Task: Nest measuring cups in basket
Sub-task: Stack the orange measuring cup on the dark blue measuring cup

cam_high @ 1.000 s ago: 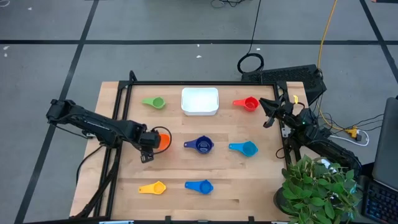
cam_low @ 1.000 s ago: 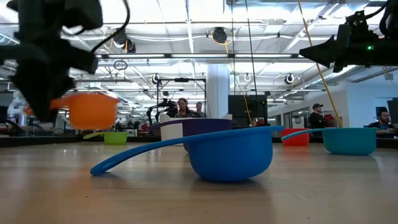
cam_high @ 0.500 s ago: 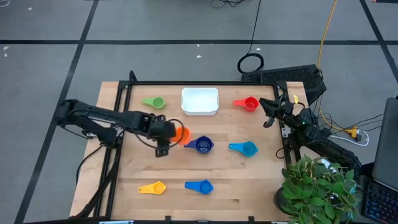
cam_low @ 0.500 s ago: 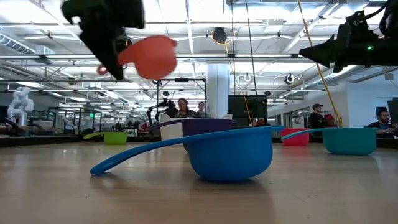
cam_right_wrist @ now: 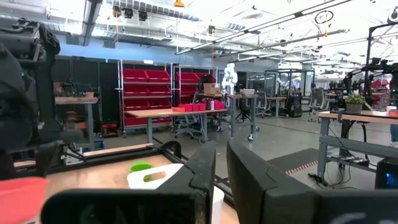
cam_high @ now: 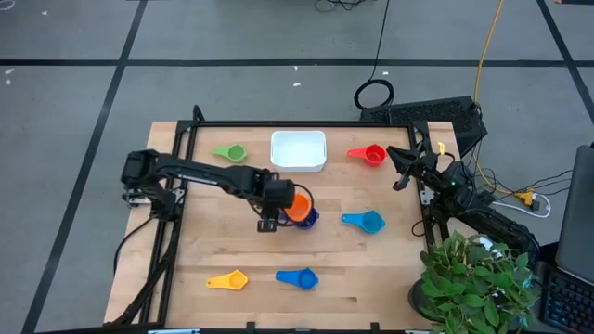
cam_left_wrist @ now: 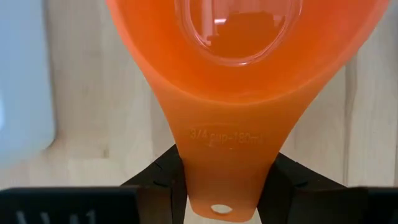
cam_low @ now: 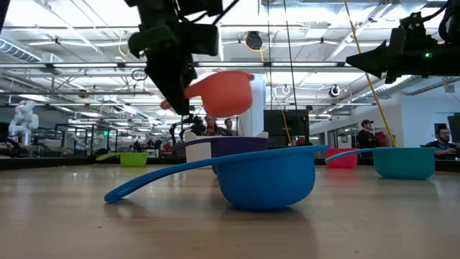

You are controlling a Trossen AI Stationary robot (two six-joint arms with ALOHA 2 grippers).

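Observation:
My left gripper [cam_high: 277, 206] is shut on the orange cup [cam_high: 297, 206] and holds it in the air over the dark blue cup [cam_high: 310, 221], which sits mid-table. In the low view the orange cup [cam_low: 224, 92] hangs clear above the dark blue cup [cam_low: 215, 147]. The white basket [cam_high: 298, 150] stands at the far edge with nothing in it. Green [cam_high: 230, 152], red [cam_high: 371, 154], light blue [cam_high: 365, 221], yellow [cam_high: 229, 279] and mid blue [cam_high: 299, 277] cups rest on their bases. My right gripper [cam_high: 401, 173] waits shut at the table's right edge. My left gripper pinches the orange cup's flat handle [cam_left_wrist: 224, 177] near its free end, one finger [cam_left_wrist: 158, 186] on each side edge. The fingers point nearly straight down at the handle, the arm reaching in from the table's left. The cup is lifted clear, upright with its mouth up, the bowl beyond the fingertips.
A black frame rail runs along the table's left, far and right sides. A potted plant [cam_high: 478, 283] stands at the near right corner beside the right arm's base. Bare wood lies between the cups in the near half.
My left gripper has carried the orange cup from the table's left part toward the right, raising it well above the table. It has gone from beside the frame rail to over the dark blue cup. The gripper stays shut on the handle.

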